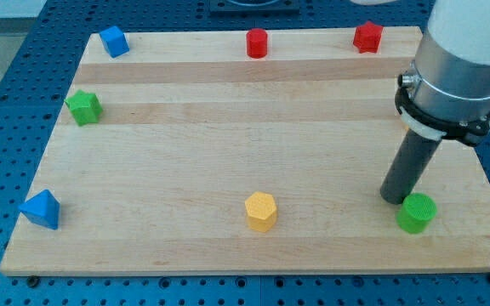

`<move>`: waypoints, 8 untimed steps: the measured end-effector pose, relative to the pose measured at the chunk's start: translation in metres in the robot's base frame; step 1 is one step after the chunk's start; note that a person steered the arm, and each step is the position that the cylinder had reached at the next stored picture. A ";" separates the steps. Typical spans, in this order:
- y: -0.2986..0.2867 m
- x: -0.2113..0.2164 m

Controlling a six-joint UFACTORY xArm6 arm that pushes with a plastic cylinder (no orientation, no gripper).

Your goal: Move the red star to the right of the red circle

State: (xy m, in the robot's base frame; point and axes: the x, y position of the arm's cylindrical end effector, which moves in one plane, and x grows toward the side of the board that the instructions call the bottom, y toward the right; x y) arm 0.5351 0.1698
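The red star point(367, 36) lies at the view's top right edge of the wooden board point(228, 144). The red circle point(257, 42) stands at the top centre, well to the star's left. My tip point(393, 198) rests on the board at the lower right, just left of and touching or nearly touching a green circle point(417, 212). The tip is far below the red star and the red circle.
A blue block point(113, 41) sits at the top left. A green star-like block point(83, 107) is at the left. A blue triangle point(41, 209) is at the bottom left. A yellow hexagon point(260, 211) is at the bottom centre.
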 end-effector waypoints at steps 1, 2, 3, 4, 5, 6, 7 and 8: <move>0.000 0.000; 0.001 -0.012; 0.022 -0.044; 0.085 -0.058; 0.136 -0.079; 0.137 -0.125; 0.137 -0.187; 0.137 -0.245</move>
State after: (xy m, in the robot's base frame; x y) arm 0.2899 0.3069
